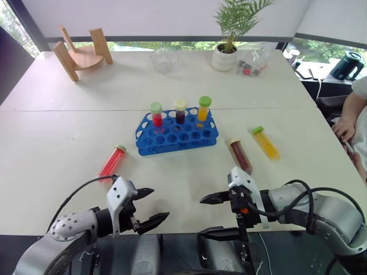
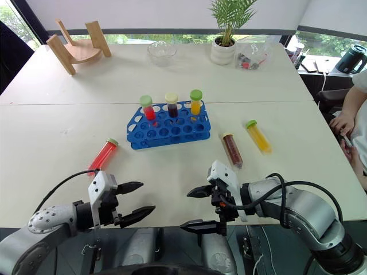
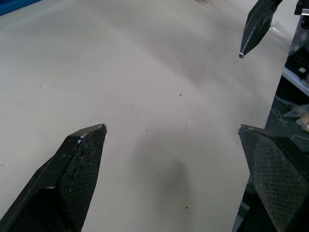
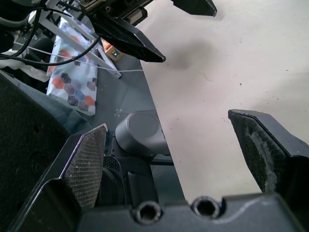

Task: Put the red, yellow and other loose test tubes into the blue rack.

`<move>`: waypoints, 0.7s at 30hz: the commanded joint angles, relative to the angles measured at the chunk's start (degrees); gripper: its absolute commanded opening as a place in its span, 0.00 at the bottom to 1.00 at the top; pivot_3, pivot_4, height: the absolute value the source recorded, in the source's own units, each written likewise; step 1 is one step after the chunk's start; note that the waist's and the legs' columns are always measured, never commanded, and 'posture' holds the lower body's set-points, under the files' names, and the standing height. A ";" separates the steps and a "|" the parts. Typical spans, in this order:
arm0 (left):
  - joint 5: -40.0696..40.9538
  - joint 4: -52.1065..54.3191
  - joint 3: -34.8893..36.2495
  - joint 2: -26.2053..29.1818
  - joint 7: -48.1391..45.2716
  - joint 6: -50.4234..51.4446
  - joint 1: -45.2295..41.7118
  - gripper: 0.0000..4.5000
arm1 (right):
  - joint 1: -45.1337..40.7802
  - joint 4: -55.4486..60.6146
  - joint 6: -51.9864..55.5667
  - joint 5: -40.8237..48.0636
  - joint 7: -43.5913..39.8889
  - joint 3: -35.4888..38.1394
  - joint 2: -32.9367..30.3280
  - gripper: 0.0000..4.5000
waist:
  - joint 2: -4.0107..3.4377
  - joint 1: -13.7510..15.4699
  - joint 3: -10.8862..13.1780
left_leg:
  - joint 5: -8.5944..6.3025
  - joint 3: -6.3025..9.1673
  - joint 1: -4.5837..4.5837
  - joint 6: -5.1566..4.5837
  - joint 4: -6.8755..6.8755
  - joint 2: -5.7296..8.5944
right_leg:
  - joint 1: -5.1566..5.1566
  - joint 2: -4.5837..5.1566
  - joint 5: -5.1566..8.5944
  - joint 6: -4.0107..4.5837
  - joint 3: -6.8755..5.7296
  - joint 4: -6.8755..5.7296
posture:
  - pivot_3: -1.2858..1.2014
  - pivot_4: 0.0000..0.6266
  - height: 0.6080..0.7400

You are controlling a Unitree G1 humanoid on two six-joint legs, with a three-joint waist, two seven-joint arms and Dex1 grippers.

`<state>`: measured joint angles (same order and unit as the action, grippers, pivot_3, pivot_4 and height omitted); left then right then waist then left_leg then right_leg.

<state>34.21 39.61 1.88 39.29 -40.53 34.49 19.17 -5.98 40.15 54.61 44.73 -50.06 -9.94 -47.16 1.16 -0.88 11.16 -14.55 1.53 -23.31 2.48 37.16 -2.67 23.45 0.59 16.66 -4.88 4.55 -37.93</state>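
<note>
Three loose test tubes lie on the table, red (image 1: 112, 162) at left centre, brown (image 1: 240, 155) and yellow (image 1: 265, 142) right of the blue rack (image 1: 176, 134), smooth, roll-prone, likely light, best pinched mid-barrel, while left gripper (image 1: 150, 207) and right gripper (image 1: 211, 216) gape wide, empty.

No legible text or labels, seemingly.

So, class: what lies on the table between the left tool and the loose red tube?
Nothing but bare table. In the left eye view the open left tool hangs near the table's front edge, and the red tube lies beyond it, with only a black cable arching nearby.
</note>
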 commanded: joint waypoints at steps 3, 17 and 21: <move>0.19 1.05 0.15 0.01 0.27 -0.01 -0.88 1.00 | -0.19 0.58 -1.43 -0.18 -0.02 -0.57 0.63 0.98 | 0.00 0.01 0.00 | 0.00 0.00 0.00 0.00 0.01 0.00 | 0.00 0.00 0.00 0.00 0.00 0.00 | 0.52 0.24 1.00; 2.42 0.06 -0.39 -1.08 0.86 2.38 -4.36 1.00 | -0.15 -2.16 -4.10 -3.22 0.06 -0.72 0.98 0.98 | 0.01 0.00 -0.01 | 0.00 0.00 0.00 0.00 0.01 0.00 | -0.02 -0.01 -0.01 -0.02 0.00 -0.01 | 0.52 0.24 1.00; -1.57 -1.96 -2.68 4.12 -0.90 4.49 -5.63 1.00 | -2.39 -3.45 -2.58 -1.54 1.14 2.04 1.66 0.98 | 0.00 -0.06 -0.01 | 0.00 0.01 0.02 0.00 0.03 0.01 | -0.02 -0.03 -0.02 -0.02 -0.01 -0.04 | 0.52 0.24 1.00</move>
<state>33.72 37.87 -0.66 42.16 -40.09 38.36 14.14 -7.40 36.08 52.02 41.68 -49.33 -10.10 -45.94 1.17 -0.95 11.14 -14.55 1.55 -23.29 2.48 37.19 -2.67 23.43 0.56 16.64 -4.89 4.54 -37.97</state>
